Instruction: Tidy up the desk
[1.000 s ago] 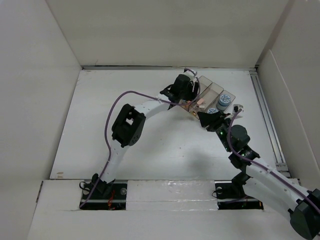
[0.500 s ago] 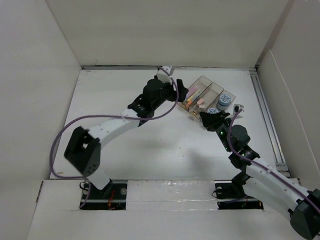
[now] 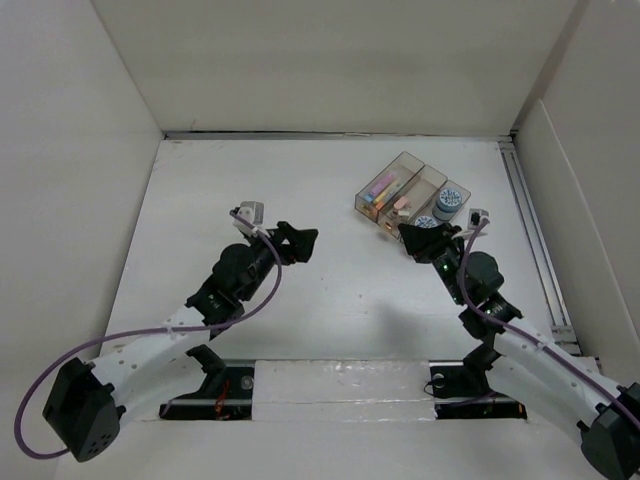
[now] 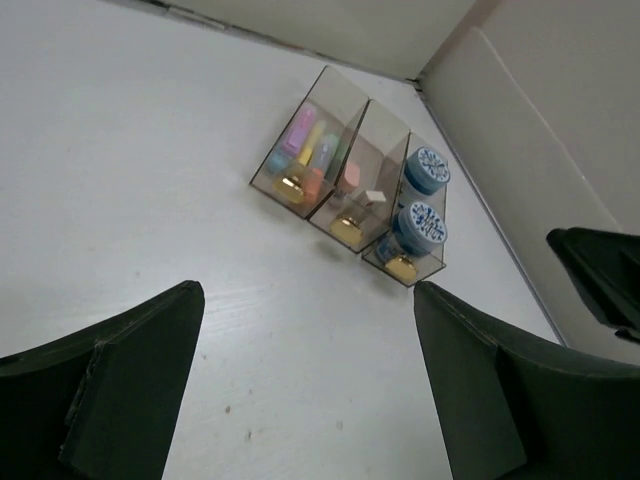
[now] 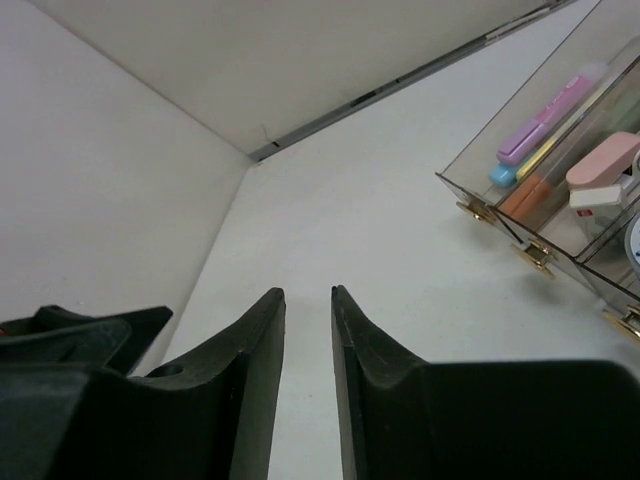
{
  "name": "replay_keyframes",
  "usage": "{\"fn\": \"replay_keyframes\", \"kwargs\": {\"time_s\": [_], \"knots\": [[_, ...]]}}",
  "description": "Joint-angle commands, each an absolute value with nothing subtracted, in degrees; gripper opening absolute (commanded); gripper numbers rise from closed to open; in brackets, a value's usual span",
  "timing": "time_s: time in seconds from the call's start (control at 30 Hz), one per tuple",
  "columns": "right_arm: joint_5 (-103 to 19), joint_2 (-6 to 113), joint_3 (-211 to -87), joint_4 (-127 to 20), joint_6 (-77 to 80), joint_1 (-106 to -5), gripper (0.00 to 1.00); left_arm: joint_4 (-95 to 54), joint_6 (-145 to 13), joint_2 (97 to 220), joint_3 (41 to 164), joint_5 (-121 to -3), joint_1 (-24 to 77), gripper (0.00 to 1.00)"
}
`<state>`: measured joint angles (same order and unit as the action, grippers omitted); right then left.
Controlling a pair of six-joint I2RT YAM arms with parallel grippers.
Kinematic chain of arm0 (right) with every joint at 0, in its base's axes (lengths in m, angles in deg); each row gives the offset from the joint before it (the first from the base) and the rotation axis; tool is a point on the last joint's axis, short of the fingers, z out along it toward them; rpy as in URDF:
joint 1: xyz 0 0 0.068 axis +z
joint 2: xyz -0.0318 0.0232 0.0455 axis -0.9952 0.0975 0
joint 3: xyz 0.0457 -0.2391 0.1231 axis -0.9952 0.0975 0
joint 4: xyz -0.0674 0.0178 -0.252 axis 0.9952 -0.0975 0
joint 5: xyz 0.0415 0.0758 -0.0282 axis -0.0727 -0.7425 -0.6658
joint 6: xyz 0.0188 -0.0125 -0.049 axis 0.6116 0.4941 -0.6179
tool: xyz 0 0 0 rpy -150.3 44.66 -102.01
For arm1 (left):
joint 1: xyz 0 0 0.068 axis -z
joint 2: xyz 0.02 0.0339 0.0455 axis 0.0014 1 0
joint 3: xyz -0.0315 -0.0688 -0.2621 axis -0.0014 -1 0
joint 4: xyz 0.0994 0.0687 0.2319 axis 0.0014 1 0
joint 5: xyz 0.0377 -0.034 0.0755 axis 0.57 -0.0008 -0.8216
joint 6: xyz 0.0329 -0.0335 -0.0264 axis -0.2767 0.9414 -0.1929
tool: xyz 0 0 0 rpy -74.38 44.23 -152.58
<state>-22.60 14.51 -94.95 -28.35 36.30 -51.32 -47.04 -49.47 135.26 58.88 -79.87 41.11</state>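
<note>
Desk surface [image 3: 330, 300] is lying flat beneath both arms, filling the floor between the wall panels [image 3: 330, 60]. It is looking rigid, fixed and smooth, so it is nothing to grip, and small items are probably sliding easily across it. A clear tray [image 3: 402, 157] is sitting toward its far right, carrying pens [image 3: 381, 186] and two round tubs [image 3: 451, 199]. The tray is likely light, hard and slick, and best pinched by a thin wall. The left jaws are gaping fully wide over bare surface, holding nothing. The right jaws are standing nearly together near the tray, showing a slim gap and gripping nothing.
</note>
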Motion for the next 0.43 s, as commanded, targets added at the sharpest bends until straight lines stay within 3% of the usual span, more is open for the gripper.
{"fn": "replay_keyframes", "kwargs": {"time_s": [0.0,0.13,0.4], "knots": [[-23.4,12.5,-94.5,-24.2,36.7,-50.8,0.31,-45.2,-45.2,129.2,55.7,-83.0,41.0,0.81],[-23.9,11.9,-95.3,-25.6,36.6,-50.8,0.39,-43.7,-43.5,124.6,51.9,-83.0,41.0,0.79],[-24.9,9.9,-96.9,-29.2,36.2,-50.3,0.44,-41.7,-43.2,122.1,52.5,-82.6,41.0,0.79]]}}
